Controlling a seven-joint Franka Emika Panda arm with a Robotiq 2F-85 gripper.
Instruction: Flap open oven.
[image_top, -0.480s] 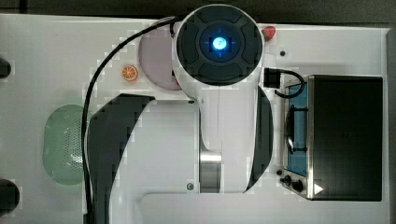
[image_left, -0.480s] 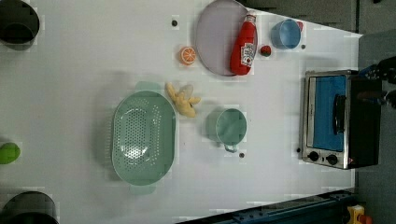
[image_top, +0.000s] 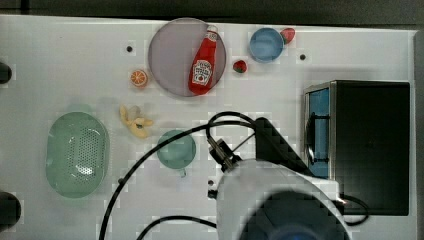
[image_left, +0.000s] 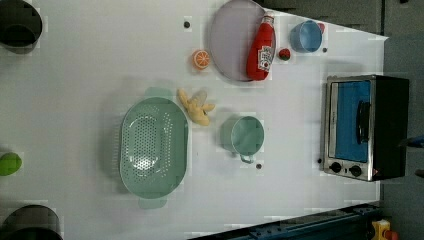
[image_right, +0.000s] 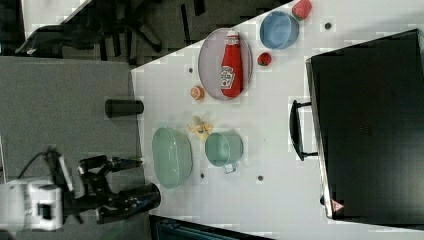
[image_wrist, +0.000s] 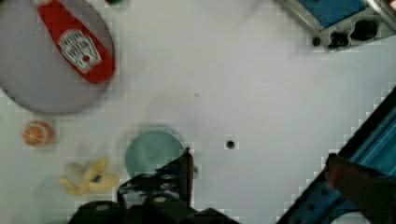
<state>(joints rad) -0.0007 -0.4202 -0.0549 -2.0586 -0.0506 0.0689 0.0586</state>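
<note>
One oven (image_left: 367, 127) at the left view's right table edge, glass door shut, bar handle (image_left: 363, 121) untouched, gripper (image_wrist: 257, 163) high over bare white table (image_left: 90, 75) near green cup (image_wrist: 152, 150), jaws spread wide, holding nothing

In the left view, the white counter (image_left: 300, 100) lies bare in front of the oven (image_left: 367, 127) door, so the way to it is open. The green cup (image_left: 246, 135) sits at nine o'clock from the oven. The ketchup bottle (image_left: 261, 47) and blue bowl (image_left: 305, 36) lie toward eleven o'clock, well apart.
</note>
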